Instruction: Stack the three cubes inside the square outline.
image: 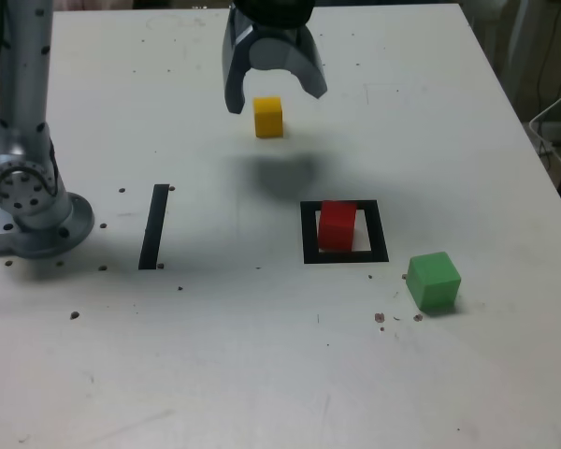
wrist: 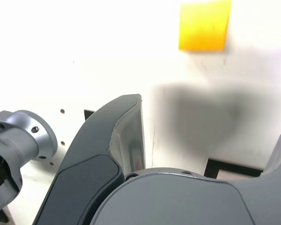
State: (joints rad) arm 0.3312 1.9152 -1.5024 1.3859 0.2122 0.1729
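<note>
A white table (image: pixel 262 374) fills the exterior view, its surface scuffed and dotted with small dark specks. On it lies the square outline (image: pixel 346 255), a thick black frame with a white centre, and the red cube (image: pixel 337 225) stands inside it, towards the frame's near left part in that view. Nothing rests on top of the red cube. The green cube (image: pixel 435 281) sits on bare table just outside the frame, near its lower corner at the exterior view's right, apart from the black border. The yellow cube (image: pixel 268 117) stands alone farther back on the table, well apart from the frame.

The gripper (image: pixel 274 97) hangs above the table just beside the yellow cube, its jaws spread wide and empty; in the exterior view one finger falls at the cube's left and the other at its upper right. Its shadow lies on the table between the yellow cube and the frame. The wrist view shows the yellow cube (wrist: pixel 205 26) ahead of one dark finger (wrist: pixel 126 136).

A straight black strip (image: pixel 154 227) lies at the exterior view's left, next to the arm's grey base (image: pixel 33 201).
</note>
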